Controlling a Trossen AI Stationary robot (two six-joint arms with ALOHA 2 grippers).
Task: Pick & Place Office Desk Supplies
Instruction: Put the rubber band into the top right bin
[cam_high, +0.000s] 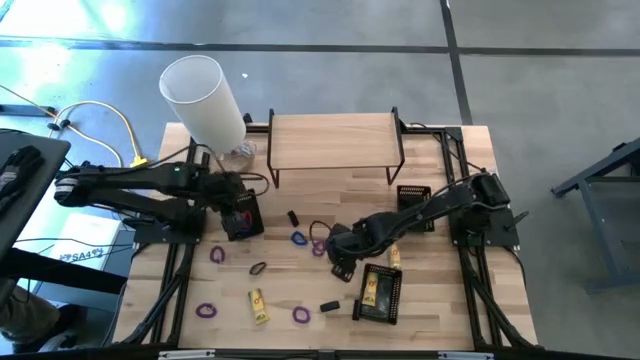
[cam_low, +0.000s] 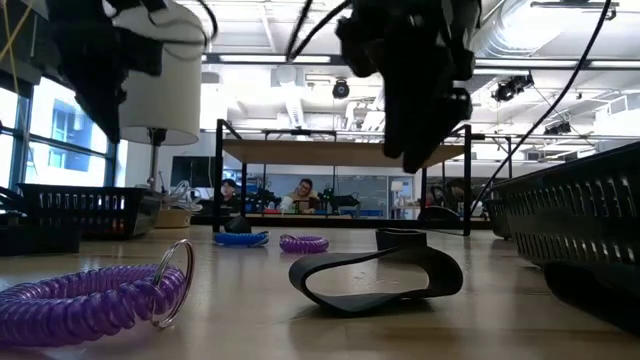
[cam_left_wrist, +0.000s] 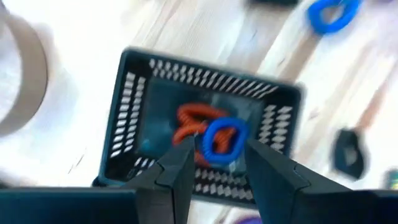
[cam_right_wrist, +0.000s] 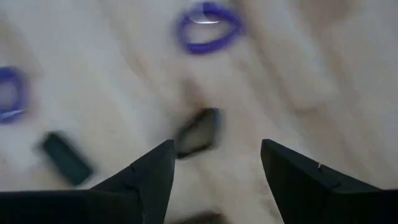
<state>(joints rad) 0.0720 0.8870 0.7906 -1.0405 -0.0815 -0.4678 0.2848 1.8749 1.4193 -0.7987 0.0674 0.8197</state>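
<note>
Left gripper (cam_left_wrist: 214, 165) narrow around blue loop (cam_left_wrist: 222, 138) – contact unclear; right gripper (cam_right_wrist: 214, 165) wide.

Motion blur softens the dark loop; the mesh tray (cam_left_wrist: 202, 124) still shows its slots.

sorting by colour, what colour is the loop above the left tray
Blue loop, clearest in the left wrist view.

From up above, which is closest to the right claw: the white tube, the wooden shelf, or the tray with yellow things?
1. Tray with yellow things, just beside the right claw at the table's front.
2. Wooden shelf, at the back.
3. White tube, far back-left corner.
</note>
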